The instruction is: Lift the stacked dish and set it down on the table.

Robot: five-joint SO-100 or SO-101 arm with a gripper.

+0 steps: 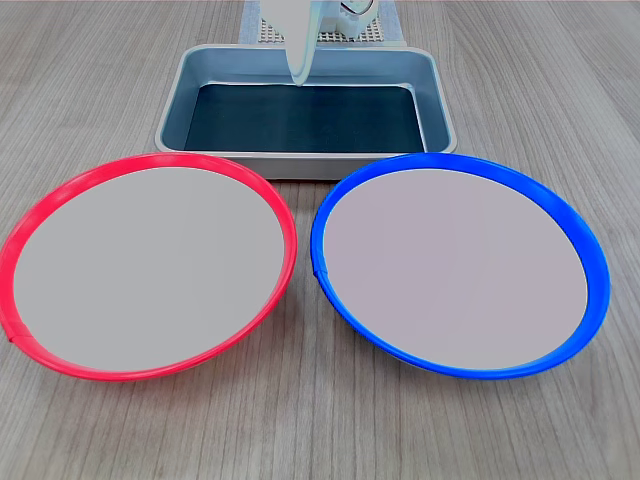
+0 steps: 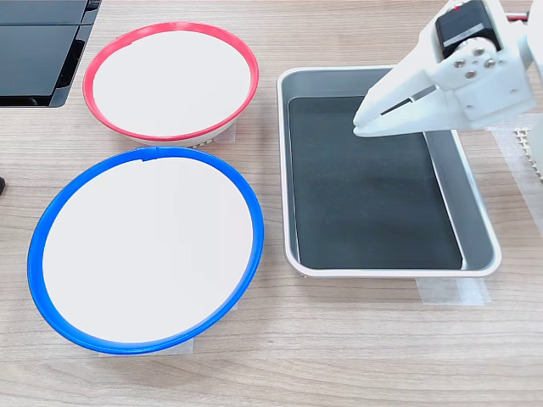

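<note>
On the table (image 1: 560,90), beside the blue dish (image 1: 459,265) and apart from it by a narrow gap: the red dish (image 1: 148,265), resting flat, nothing on it. Behind both, a grey tray (image 2: 475,216). Above the tray, touching nothing: the gripper (image 2: 361,127), fingers pressed together, empty.

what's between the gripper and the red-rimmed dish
In the second exterior view, part of the tray's floor, its left wall and bare table separate the gripper from the red-rimmed dish.

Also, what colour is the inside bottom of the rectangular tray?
Black, inside pale grey walls of the tray; clearest in the second exterior view.
</note>
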